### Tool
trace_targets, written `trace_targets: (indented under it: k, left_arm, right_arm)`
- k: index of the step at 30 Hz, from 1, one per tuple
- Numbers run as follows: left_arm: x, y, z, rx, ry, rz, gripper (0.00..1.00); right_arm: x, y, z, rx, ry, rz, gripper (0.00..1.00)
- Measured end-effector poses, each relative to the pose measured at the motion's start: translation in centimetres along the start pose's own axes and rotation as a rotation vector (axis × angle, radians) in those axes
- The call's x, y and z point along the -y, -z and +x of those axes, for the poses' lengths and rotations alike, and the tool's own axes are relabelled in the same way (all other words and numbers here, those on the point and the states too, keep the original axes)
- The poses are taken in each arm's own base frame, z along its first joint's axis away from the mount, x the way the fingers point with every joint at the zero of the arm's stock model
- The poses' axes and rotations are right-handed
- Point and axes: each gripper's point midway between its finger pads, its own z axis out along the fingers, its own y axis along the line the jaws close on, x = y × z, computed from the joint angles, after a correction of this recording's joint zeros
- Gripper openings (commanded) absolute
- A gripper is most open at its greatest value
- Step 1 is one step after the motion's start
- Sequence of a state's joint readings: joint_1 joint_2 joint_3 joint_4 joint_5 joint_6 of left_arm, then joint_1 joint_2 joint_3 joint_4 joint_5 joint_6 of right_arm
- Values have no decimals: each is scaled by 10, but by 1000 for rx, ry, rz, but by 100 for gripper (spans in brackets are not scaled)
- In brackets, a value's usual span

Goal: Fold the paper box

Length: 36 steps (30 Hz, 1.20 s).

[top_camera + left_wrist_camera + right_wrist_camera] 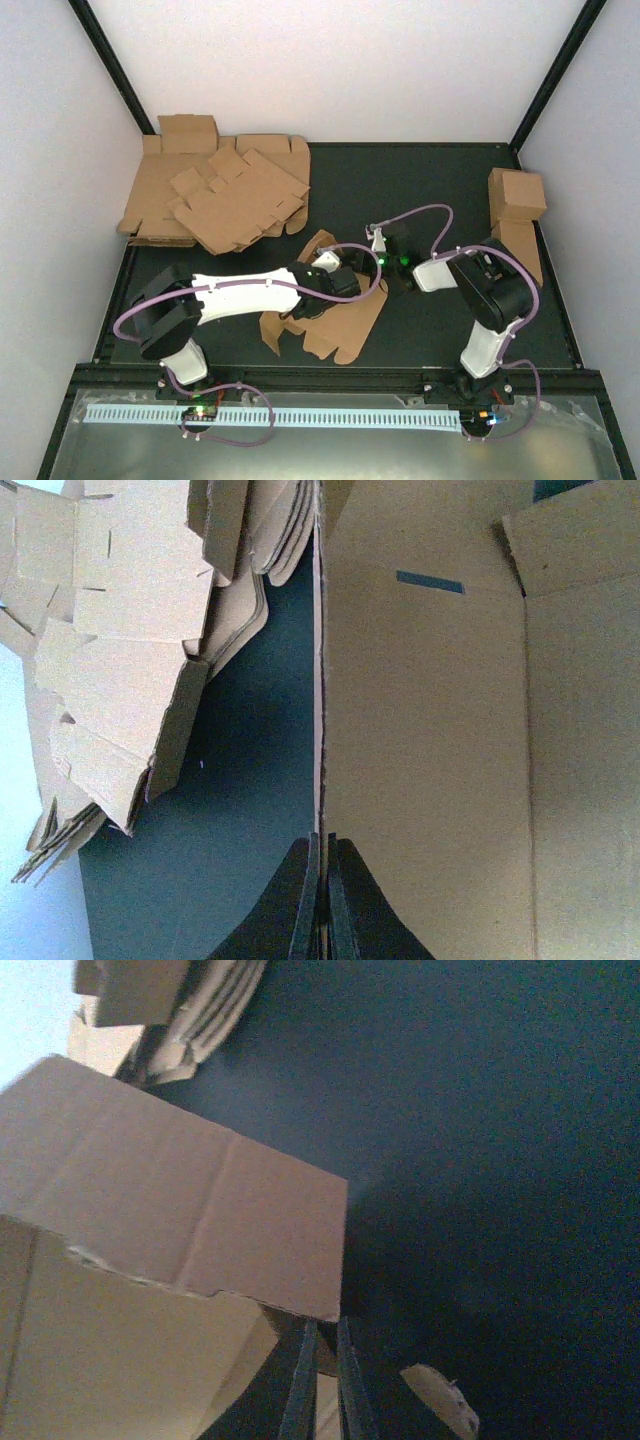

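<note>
The paper box (345, 322) is a brown cardboard sheet, partly raised, at the middle of the dark table. My left gripper (333, 283) reaches across it from the left. In the left wrist view it (322, 842) is shut on the thin edge of an upright panel of the paper box (430, 730). My right gripper (376, 264) hovers at the box's right side. In the right wrist view its fingers (320, 1328) stand a sliver apart at the corner of a creased flap (190, 1210). Whether they pinch that flap does not show.
A messy stack of flat brown blanks (225, 195) lies at the back left, also seen from the left wrist (120, 660). Finished cartons (517, 195) sit against the right wall. The enclosure walls close in on three sides.
</note>
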<state>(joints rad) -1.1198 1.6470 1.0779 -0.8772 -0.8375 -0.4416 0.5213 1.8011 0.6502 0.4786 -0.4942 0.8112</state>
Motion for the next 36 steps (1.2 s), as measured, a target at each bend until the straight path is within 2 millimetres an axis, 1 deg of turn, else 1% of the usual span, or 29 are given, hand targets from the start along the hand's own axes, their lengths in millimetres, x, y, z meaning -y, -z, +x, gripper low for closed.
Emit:
trace_targets:
  k: [2,6,9,12,17,20,23,25,26,27,28,32,36]
  left_arm:
    - [1,1,-1,0,-3,1,2]
    - [-1,4,-6,3,-1,2,2]
    - [0,7,-12,7,1,4,2]
    - [0,10,-15,9,-4,3,2]
    - [1,10,-16,8,-15,-5,1]
    - [2,9,-16,3,-24,-12,1]
    - [2,9,-16,1,-27,-15,2]
    - [1,9,-16,1,-28,-16,2]
    - [1,9,-16,1,-28,-16,1]
    - [1,9,-16,1,-29,-17,2]
    - [1,9,-16,1,-29,-17,2]
    - [1,9,-17,2,-29,-18,2]
    - [1,9,-18,3,-27,-17,2]
  right_arm:
    - [-5,6,-4,25,29,-5,13]
    - [-15,20,-12,85,112,-11,22]
    - [-17,29,-15,127,176,-5,26]
    - [-18,34,-16,151,219,-5,30]
    - [-18,40,-14,169,248,-5,30]
    - [-20,48,-9,173,246,-9,30]
    - [-21,61,1,171,239,-12,30]
    - [-20,71,9,163,230,-6,32]
    - [-19,77,14,158,223,-1,35]
    - [-18,83,20,152,212,5,41]
    - [-17,89,26,143,201,10,42]
    - [-10,109,48,104,136,42,43]
    - [-1,122,67,63,59,81,45]
